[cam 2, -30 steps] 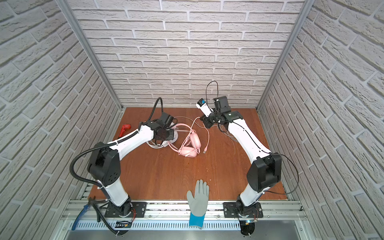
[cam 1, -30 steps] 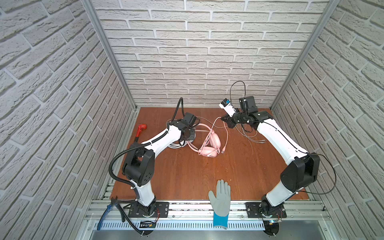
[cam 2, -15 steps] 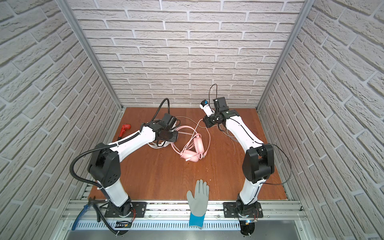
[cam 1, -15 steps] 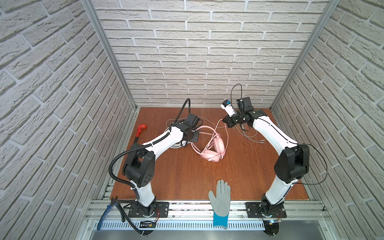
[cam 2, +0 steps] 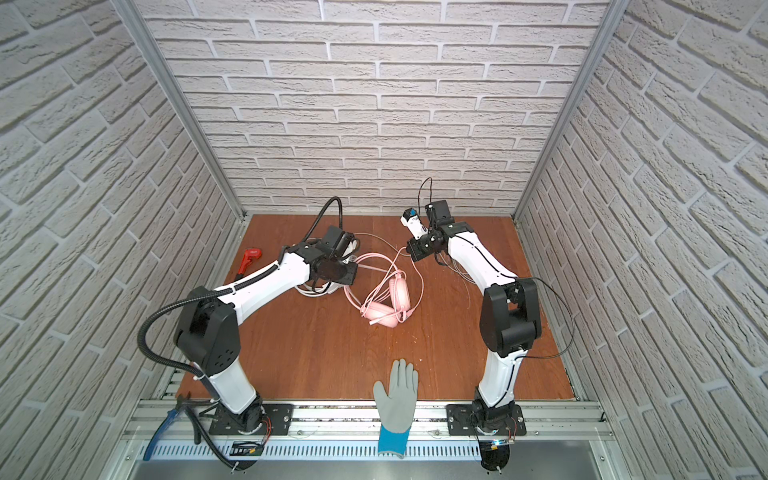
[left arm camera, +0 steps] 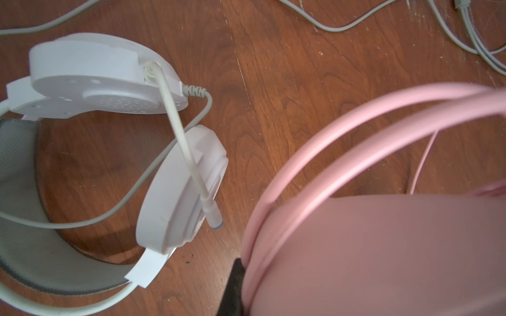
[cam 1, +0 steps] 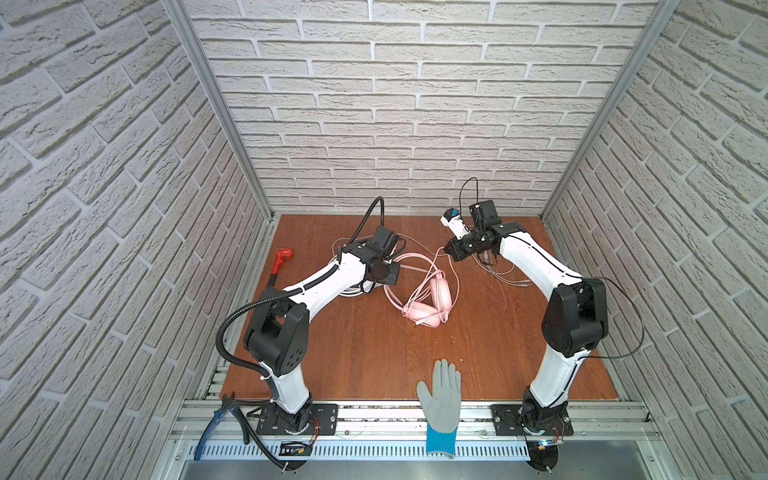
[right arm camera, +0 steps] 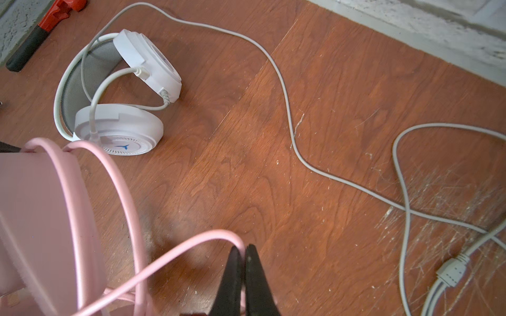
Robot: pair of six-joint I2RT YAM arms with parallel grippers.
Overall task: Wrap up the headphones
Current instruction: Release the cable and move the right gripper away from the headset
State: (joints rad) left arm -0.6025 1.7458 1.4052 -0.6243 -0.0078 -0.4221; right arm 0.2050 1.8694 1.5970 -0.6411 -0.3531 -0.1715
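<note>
Brick-patterned walls are closing in three sides of the wooden tabletop point(cam 1: 374, 353) I am watching; the pink headphones point(cam 1: 428, 309) are sitting near its middle, earcups low on the wood and headband rising toward the left gripper point(cam 1: 392, 271); that gripper is pinching the pink headband, though the left wrist view is showing me only one dark finger point(left arm camera: 232, 284) pressed against the band; the right gripper point(right arm camera: 244, 250) is hanging over the back of the table with its jaws pressed together on the pink cable point(right arm camera: 175, 251), which is looping back toward the pink headset; the white headphones point(right arm camera: 120, 128) are lying on the wood just beside the left arm, largely hidden under it in both top views; their grey cable point(right arm camera: 287, 109) is trailing across the boards toward the right arm's side; a red-handled tool point(cam 1: 282, 255) is lying near the left edge, well apart; a grey glove point(cam 1: 442, 390) is resting at the front edge.
</note>
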